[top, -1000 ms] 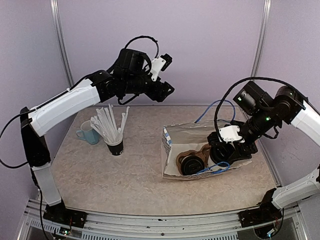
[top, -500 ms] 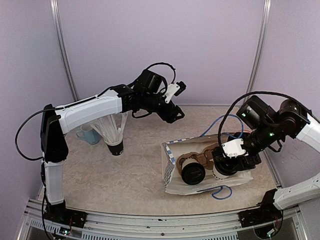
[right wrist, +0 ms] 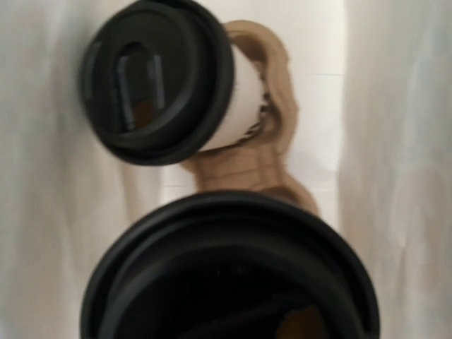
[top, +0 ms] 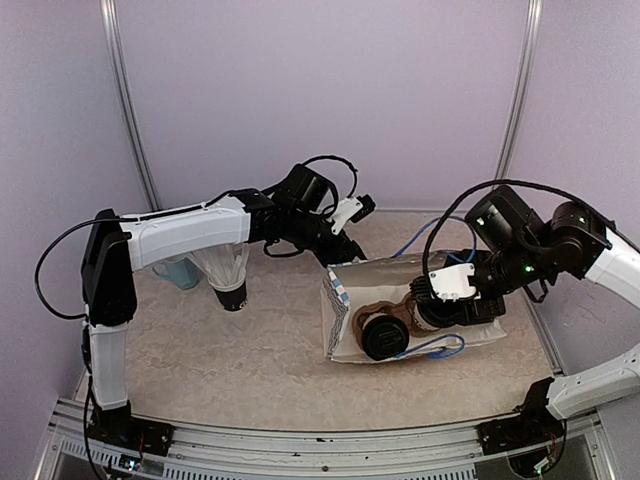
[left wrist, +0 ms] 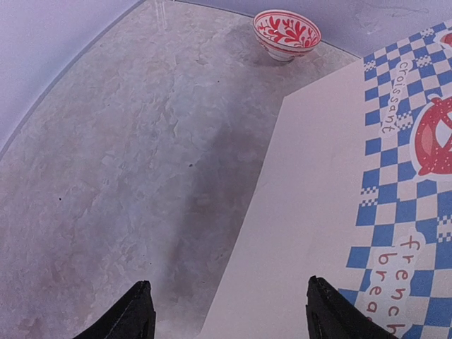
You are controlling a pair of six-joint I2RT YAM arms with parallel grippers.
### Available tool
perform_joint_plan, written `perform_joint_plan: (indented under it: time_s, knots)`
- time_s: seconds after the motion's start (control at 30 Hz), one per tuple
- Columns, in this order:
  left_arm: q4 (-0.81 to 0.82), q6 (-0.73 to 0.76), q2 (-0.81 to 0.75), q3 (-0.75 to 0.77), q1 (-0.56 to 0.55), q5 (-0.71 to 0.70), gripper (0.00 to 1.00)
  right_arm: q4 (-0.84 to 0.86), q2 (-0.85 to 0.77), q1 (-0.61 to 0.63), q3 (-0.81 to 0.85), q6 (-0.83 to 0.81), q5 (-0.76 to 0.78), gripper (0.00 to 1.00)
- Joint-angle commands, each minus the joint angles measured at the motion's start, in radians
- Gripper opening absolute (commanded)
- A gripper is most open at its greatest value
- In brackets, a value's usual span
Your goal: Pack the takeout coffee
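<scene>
A white paper bag (top: 337, 305) with blue checks lies open on the table, with a brown cardboard carrier (top: 372, 312) inside it. One takeout coffee (top: 383, 338) with a black lid sits in the carrier and also shows in the right wrist view (right wrist: 155, 78). My right gripper (top: 443, 298) is inside the bag, shut on the second takeout coffee, whose black lid (right wrist: 226, 275) fills the lower right wrist view and hides the fingers. My left gripper (top: 345, 252) is open and empty at the bag's far left corner; its wrist view shows the gripper (left wrist: 226, 311) over the bag's side (left wrist: 318, 212).
A black cup of white straws (top: 232, 292) and a light-blue mug (top: 178, 270) stand at the left. A red-and-white bowl (left wrist: 286, 32) sits on the table beyond the bag. A blue bag handle (top: 430, 348) loops at the bag's near edge.
My left gripper has come down and right to the bag's far corner. My right gripper still holds the second cup and has barely moved, and the bag is about where it was.
</scene>
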Motion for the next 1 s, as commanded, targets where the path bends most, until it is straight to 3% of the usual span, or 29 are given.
perform_joint_plan:
  time_s: [0.0,0.3,0.47,0.97]
  knots:
    - [0.011,-0.007,0.018,-0.002,0.007,0.05,0.72,0.118,0.0,0.012,-0.048,-0.019,0.085,0.43]
    - [0.038,0.019,-0.017,-0.036,-0.008,0.159,0.69,0.124,-0.097,0.032,-0.154,-0.028,0.106,0.42]
    - [0.053,-0.004,-0.005,-0.031,-0.007,0.134,0.7,0.123,-0.138,0.043,-0.185,-0.036,0.136,0.41]
    - [0.035,0.019,0.003,-0.046,-0.028,0.206,0.69,0.295,-0.176,0.043,-0.318,-0.046,0.216,0.4]
